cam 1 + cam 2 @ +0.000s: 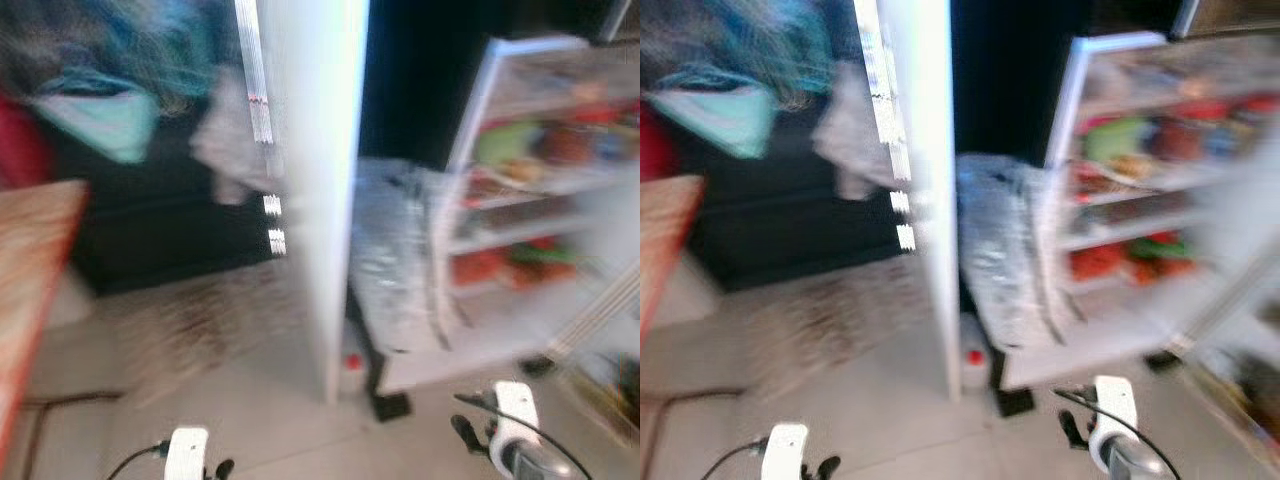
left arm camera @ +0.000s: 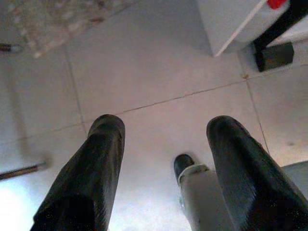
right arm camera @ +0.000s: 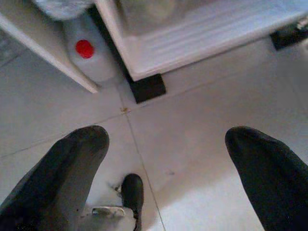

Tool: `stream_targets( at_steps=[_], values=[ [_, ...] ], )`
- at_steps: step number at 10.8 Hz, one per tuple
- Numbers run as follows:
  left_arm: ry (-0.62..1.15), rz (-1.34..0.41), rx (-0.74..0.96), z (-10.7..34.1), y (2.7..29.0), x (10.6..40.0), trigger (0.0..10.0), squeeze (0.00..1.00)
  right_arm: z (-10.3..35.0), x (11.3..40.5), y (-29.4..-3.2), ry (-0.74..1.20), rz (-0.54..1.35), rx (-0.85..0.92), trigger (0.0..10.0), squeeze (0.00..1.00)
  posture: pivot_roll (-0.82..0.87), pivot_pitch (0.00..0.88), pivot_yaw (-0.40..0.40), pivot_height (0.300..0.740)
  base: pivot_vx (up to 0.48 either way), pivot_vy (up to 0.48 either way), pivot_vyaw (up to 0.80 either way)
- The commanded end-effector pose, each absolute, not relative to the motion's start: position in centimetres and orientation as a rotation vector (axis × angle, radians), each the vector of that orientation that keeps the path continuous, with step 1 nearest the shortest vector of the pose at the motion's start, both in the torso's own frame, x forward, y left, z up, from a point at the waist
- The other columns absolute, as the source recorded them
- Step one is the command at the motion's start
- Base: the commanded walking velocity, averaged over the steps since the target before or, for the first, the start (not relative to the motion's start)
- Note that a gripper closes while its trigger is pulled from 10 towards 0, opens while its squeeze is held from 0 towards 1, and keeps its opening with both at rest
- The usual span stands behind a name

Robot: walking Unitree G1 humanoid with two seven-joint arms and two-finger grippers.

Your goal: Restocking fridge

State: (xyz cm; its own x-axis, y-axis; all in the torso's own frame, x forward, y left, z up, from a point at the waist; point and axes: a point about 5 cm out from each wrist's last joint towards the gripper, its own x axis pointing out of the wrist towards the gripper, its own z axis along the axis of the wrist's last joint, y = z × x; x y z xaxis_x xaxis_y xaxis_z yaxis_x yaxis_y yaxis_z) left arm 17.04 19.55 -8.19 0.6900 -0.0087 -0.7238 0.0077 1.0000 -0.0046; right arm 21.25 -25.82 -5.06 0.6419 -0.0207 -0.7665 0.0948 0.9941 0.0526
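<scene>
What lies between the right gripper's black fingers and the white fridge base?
Bare pale floor tiles separate the right gripper from the white fridge base, in the right wrist view.

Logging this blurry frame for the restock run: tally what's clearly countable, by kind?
Grippers: 2, left and right, both open, hanging over the floor tiles
Fridges: 1, open, shelves stocked; items too blurred to count
Fridge doors: 1, open
Red-capped jugs: 1, on the floor by the fridge base
Rugs: 1
Total: 6
</scene>
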Motion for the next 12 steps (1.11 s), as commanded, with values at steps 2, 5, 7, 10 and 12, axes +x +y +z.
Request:
stream_targets(
  at_steps=[2, 5, 7, 10, 12],
  values=[
    [0.818, 0.002, -0.001, -8.26, 19.77, 16.88, 10.0, 0.00, -5.15, 21.06, -25.90, 0.878, -0.071, 0.095, 10.0, 0.00, -0.04, 0.014, 0.052, 0.740, 0.000, 0.000, -0.77],
    [0.840, 0.009, -0.007, -8.46, 19.89, 16.52, 10.0, 0.00, -5.12, 21.09, -25.93, 0.877, -0.069, 0.094, 10.0, 0.00, -0.03, 0.017, 0.049, 0.740, 0.000, 0.000, -0.77],
    [0.848, 0.012, -0.010, -8.55, 19.96, 16.32, 10.0, 0.00, -5.11, 21.07, -25.98, 0.878, -0.069, 0.093, 10.0, 0.00, -0.03, 0.022, 0.047, 0.740, 0.000, 0.000, -0.77],
    [0.853, 0.010, -0.011, -8.60, 19.87, 16.29, 10.0, 0.00, -5.10, 21.06, -26.00, 0.878, -0.066, 0.093, 10.0, 0.00, -0.03, 0.022, 0.047, 0.740, 0.000, 0.000, -0.77],
    [0.859, 0.003, -0.007, -8.63, 19.93, 16.24, 10.0, 0.00, -5.10, 21.09, -25.97, 0.876, -0.066, 0.095, 10.0, 0.00, -0.04, 0.020, 0.050, 0.740, 0.000, 0.000, -0.77]
  ],
)
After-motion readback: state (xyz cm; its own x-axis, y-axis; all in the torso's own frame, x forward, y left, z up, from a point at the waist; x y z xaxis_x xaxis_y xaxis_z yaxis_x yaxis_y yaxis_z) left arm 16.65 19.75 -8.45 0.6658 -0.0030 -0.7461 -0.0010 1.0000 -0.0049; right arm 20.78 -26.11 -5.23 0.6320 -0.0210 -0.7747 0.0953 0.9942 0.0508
